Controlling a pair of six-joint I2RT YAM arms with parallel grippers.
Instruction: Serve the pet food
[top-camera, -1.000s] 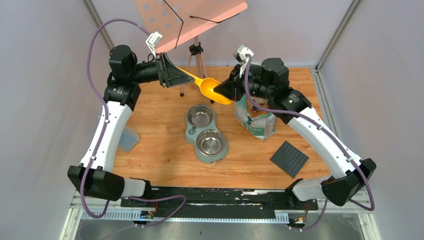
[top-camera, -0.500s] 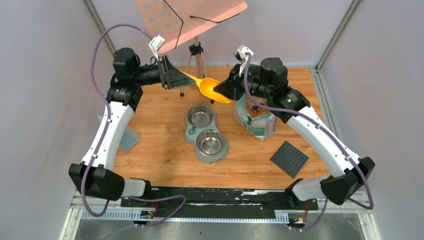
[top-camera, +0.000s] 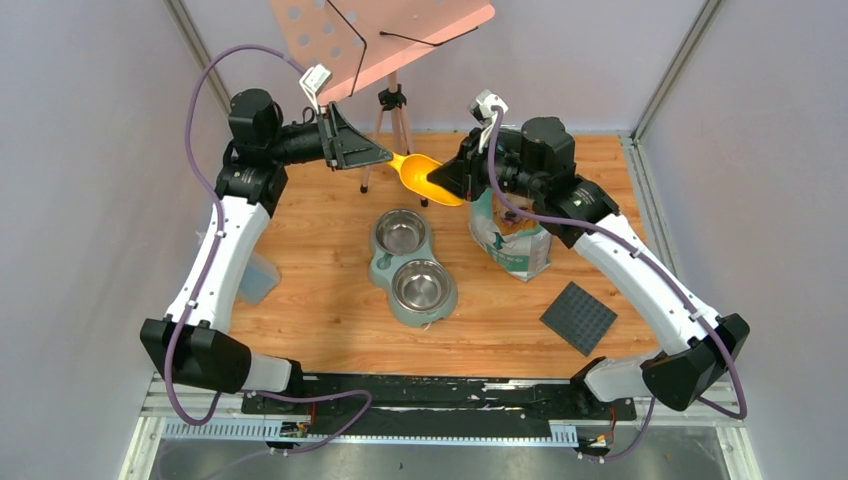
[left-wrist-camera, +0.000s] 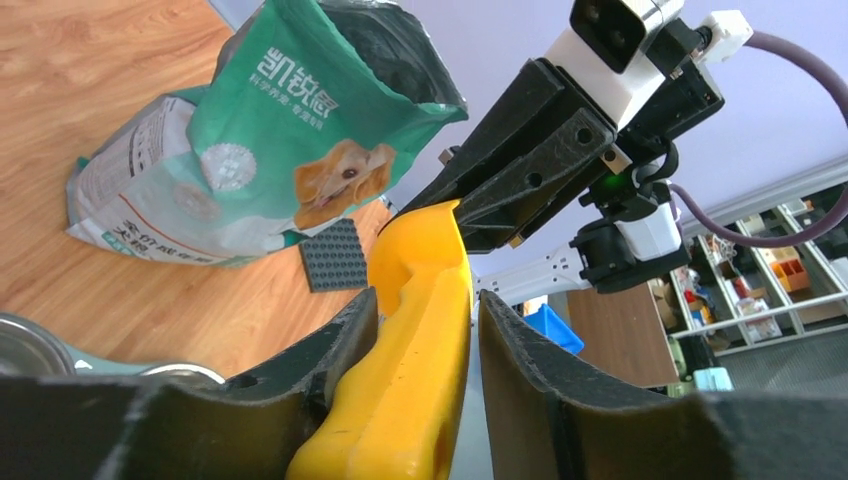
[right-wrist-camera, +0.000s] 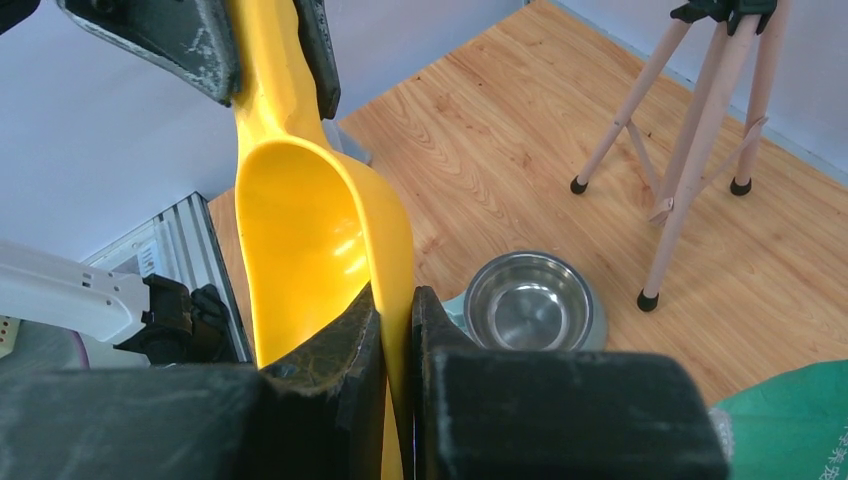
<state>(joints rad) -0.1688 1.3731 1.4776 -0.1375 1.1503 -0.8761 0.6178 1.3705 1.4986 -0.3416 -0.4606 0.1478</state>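
**Top view.** The twin-bowl feeder (top-camera: 412, 268) sits in the middle of the tabletop (top-camera: 320, 320), and both steel bowls show bare metal. Beyond the feeder and above it, the yellow scoop (top-camera: 428, 180) hangs in the air between the two arms. The right jaws are clamped on its bowl end, and the left jaws stand around the tip of its handle. The teal bag (top-camera: 512, 240) stands just right of the feeder, under the right arm. A black mat (top-camera: 578, 317) lies further right of the feeder, towards the arm bases. Beyond the feeder stands a tripod (top-camera: 392, 125) carrying a pink board (top-camera: 400, 30).

**Left wrist.** The scoop's handle (left-wrist-camera: 415, 340) runs between the left jaws, which are parted. One jaw touches the handle and a thin gap shows at the other. At the far end the right jaws pinch the scoop. The bag (left-wrist-camera: 270, 150) stands beyond the feeder's rim (left-wrist-camera: 30, 345) with its mouth open and its inside dark.

**Right wrist.** The right jaws are closed tight on the wall of the scoop (right-wrist-camera: 300, 240), whose hollow shows only yellow plastic. One feeder bowl (right-wrist-camera: 530, 305) lies below it.

The pet food itself cannot be made out in any view.
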